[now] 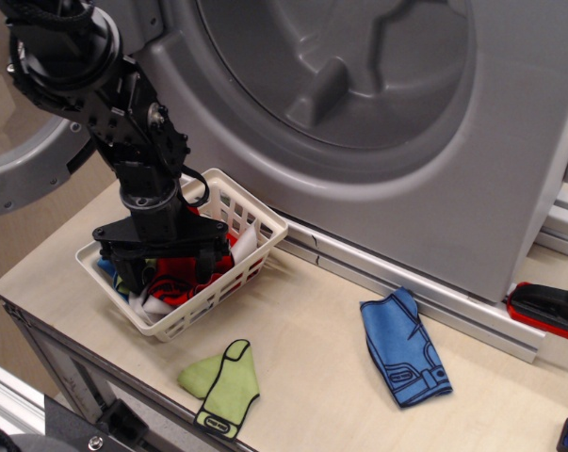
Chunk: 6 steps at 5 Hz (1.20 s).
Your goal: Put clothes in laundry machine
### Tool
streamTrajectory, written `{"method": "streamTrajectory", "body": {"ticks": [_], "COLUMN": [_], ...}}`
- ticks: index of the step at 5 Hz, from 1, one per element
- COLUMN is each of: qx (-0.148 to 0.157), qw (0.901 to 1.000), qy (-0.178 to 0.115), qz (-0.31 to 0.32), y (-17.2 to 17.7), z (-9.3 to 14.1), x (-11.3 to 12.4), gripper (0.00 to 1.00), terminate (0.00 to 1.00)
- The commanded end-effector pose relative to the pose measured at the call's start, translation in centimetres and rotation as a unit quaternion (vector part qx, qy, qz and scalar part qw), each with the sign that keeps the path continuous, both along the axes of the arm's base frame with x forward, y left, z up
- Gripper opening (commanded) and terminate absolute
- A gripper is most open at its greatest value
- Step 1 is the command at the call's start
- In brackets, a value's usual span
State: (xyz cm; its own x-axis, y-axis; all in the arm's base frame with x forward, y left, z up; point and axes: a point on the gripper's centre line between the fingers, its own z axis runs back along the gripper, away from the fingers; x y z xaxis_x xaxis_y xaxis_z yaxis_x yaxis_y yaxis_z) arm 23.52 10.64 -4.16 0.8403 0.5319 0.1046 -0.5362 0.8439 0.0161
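1. The gripper (164,266) is down inside the basket (249,247), its black fingers spread apart among the clothes (178,280); whether they pinch any cloth cannot be told.
2. The basket sits near the table's (312,348) left end, just in front of the washer (510,141), holding red, white, green and blue pieces.
3. A green garment (222,380) lies close to the table's near edge, just in front of the basket.
4. A blue garment (404,350) lies flat further right, near the washer's base rail.
5. The drum (359,66) stands open above; the door (20,169) hangs at far left.
6. No writing can be read.
7. Bare tabletop lies between the two loose garments.
8. A red-and-black object (547,309) sits at the right edge.
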Motion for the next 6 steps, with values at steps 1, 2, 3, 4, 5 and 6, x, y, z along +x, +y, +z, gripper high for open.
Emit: {"method": "streamTrajectory", "body": {"ticks": [1,2,3,4,5,6], "qx": [0.030,0.045,0.048,0.066,0.069,0.055], "qw": [0.9993,0.9987,0.9982,0.9936,0.9884,0.9826], "qy": [-0.020,-0.019,-0.021,-0.047,-0.087,-0.124], "qz": [-0.006,-0.012,-0.029,-0.079,-0.105,-0.127], "y": [0.9,1.3,1.3,1.3,1.1,0.1], "z": [-1.1,-1.0,1.2,4.3,8.8,13.4], "x": [1.2,1.5,1.3,1.4,1.9,1.9], "gripper": [1.00,0.00,0.00,0.00,0.00,0.00], "terminate": [0.00,0.00,0.00,0.00,0.00,0.00]}}
